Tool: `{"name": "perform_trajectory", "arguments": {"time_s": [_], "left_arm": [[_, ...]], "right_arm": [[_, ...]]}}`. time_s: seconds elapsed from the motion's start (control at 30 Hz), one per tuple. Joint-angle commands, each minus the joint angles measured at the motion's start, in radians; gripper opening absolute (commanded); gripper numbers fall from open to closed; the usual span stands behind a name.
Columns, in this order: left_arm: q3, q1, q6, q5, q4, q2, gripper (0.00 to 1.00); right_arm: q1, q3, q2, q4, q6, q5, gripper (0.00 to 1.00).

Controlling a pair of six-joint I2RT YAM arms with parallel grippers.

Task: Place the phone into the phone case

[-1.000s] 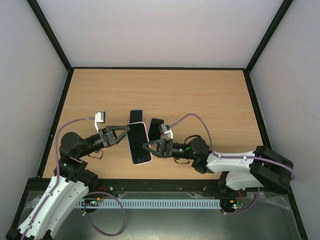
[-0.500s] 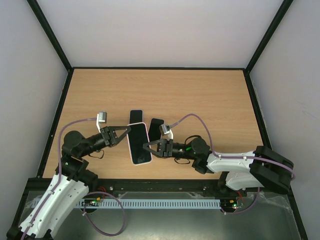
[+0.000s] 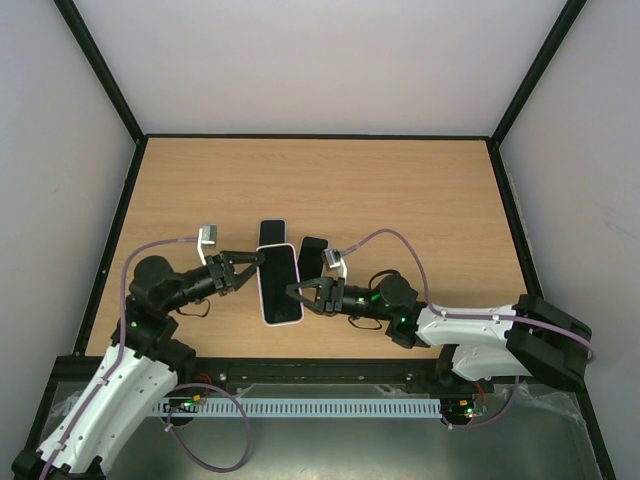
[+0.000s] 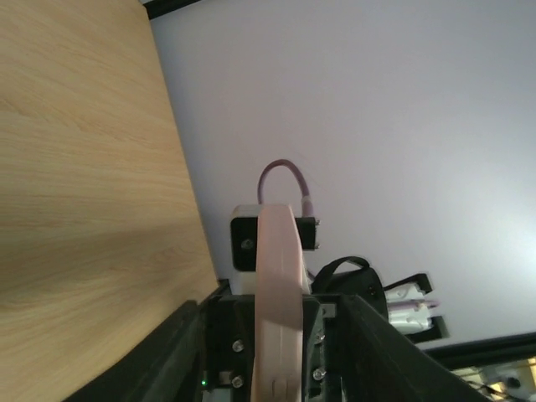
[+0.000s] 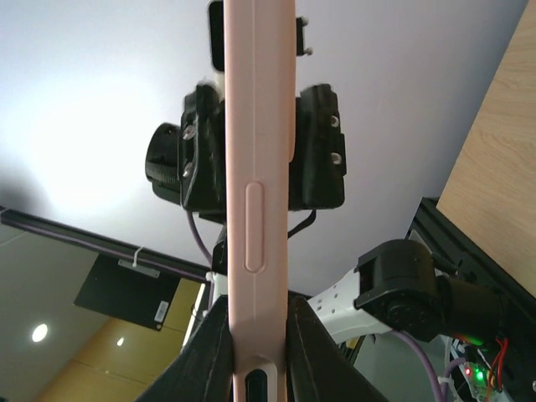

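Note:
A pink phone case [image 3: 281,285] with a dark upper face is held above the table between both grippers. My left gripper [image 3: 258,262] is part open around its left long edge. My right gripper [image 3: 293,291] is shut on its right long edge. In the left wrist view the case [image 4: 279,276] shows edge-on between my fingers. In the right wrist view the case [image 5: 254,167] shows edge-on with a side button and a port cutout. A white-rimmed dark phone [image 3: 272,231] lies on the table just behind the case. I cannot tell whether a phone sits inside the case.
A small black flat object [image 3: 313,246] lies on the wooden table [image 3: 400,190] right of the white-rimmed phone. Black frame rails [image 3: 130,200] edge the table on the left, back and right.
My left wrist has edged slightly to the right, toward the case. The case and the right arm have barely moved.

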Motion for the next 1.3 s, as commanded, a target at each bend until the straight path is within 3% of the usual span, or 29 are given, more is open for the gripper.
{"name": "perform_trajectory", "arguments": {"time_s": [0.0, 0.1, 0.17, 0.43, 0.5, 0.6, 0.73, 0.93, 1.0, 1.2, 1.27], "left_arm": [[0.025, 0.005, 0.026, 0.011, -0.053, -0.01, 0.51], [0.0, 0.003, 0.024, 0.024, -0.048, -0.017, 0.7], [-0.024, 0.003, 0.008, 0.046, -0.023, -0.017, 0.76], [-0.054, 0.0, -0.013, 0.089, 0.018, -0.013, 0.76], [-0.05, 0.0, -0.005, 0.096, 0.01, -0.01, 0.69], [-0.051, 0.0, -0.002, 0.097, 0.008, -0.006, 0.35], [-0.019, 0.0, 0.074, 0.085, -0.099, 0.03, 0.04], [0.023, 0.0, 0.151, 0.055, -0.227, 0.059, 0.03], [0.021, 0.0, 0.14, 0.055, -0.229, 0.058, 0.1], [-0.027, -0.001, 0.083, 0.091, -0.174, 0.039, 0.6], [-0.05, -0.001, 0.072, 0.108, -0.152, 0.036, 0.65]], "right_arm": [[0.005, 0.033, -0.031, 0.044, -0.006, 0.076, 0.13], [0.005, 0.045, -0.017, 0.059, 0.011, 0.108, 0.13], [0.005, 0.053, -0.009, 0.068, 0.018, 0.135, 0.13], [0.004, 0.078, 0.01, 0.045, 0.02, 0.236, 0.13], [0.004, 0.078, 0.01, 0.044, 0.016, 0.259, 0.12], [0.003, 0.078, 0.011, 0.038, 0.011, 0.281, 0.13], [0.003, 0.083, 0.001, 0.005, -0.014, 0.286, 0.13], [0.003, 0.09, -0.022, -0.113, -0.054, 0.302, 0.13], [0.003, 0.083, -0.02, -0.105, -0.05, 0.31, 0.13], [0.003, 0.104, 0.005, -0.066, -0.027, 0.336, 0.13], [0.003, 0.112, 0.019, -0.064, -0.018, 0.356, 0.13]]}}
